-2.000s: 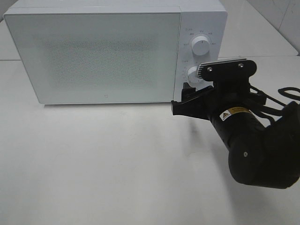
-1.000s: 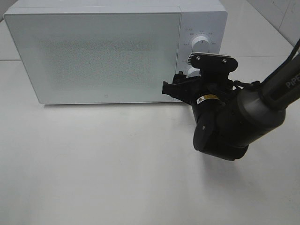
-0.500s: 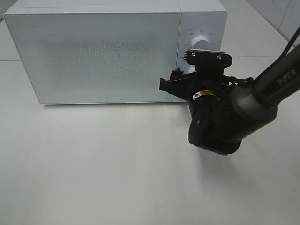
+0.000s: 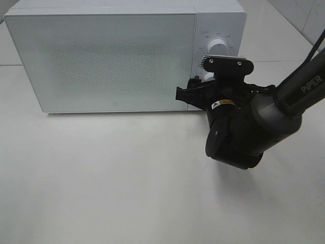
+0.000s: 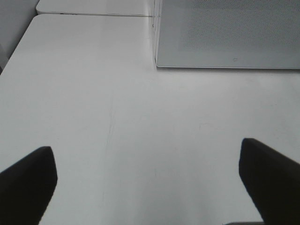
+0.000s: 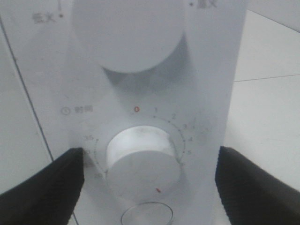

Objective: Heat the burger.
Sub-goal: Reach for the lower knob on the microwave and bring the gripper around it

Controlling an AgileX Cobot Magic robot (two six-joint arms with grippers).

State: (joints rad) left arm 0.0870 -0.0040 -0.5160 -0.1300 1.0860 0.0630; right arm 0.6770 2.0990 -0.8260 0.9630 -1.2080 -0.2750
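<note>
The burger is out of view; the white microwave [image 4: 111, 56] has its door shut. My right gripper [image 4: 194, 92] is at the microwave's control panel, in front of the lower timer dial [image 6: 143, 161]. Its jaws stand open, one finger [image 6: 47, 187] on each side of the dial with a gap to it. The dial's red mark points downward. The upper dial [image 4: 218, 44] is free. My left gripper [image 5: 145, 150] is open and empty over the bare table, in front of the microwave's lower left corner [image 5: 159, 63]; it does not show in the exterior view.
The microwave stands at the back of the white table [image 4: 101, 178]. The right arm's black wrist and forearm [image 4: 238, 132] hang over the table in front of the control panel. A table seam [image 5: 93, 14] runs behind the left side.
The right arm has swung left and closer to the control panel, turning its wrist. In the last half second it has barely shifted. The microwave door stays shut.
</note>
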